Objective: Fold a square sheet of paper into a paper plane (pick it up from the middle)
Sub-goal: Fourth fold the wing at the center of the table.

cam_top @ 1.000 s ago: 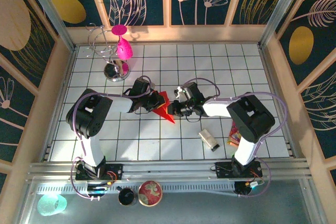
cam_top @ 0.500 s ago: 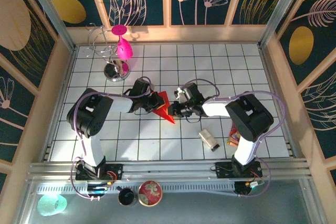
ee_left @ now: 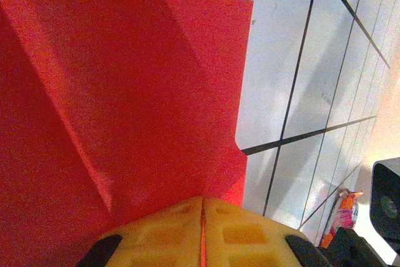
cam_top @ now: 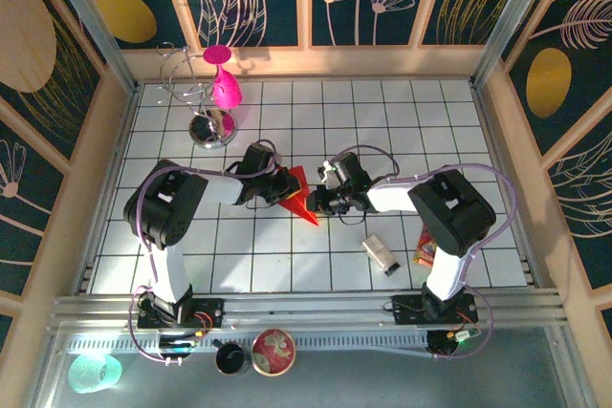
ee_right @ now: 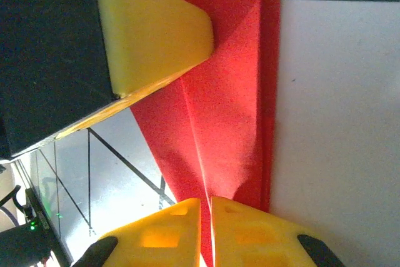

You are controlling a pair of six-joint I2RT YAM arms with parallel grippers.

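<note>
Left jaws closed on paper plane (cam_top: 302,196), gripping its left flank, mid-bench (cam_top: 402,131). Long axis runs far-to-near; nose points at near edge, slightly right. Right jaws slightly open around the right flank. Top view gives the nose; left wrist view, stacked folded layers; right wrist view, a crease entering the slightly open jaws.

White tiled table (cam_top: 382,112): wire stand (cam_top: 211,129), small box (cam_top: 381,253), snack packet (cam_top: 426,246).
</note>
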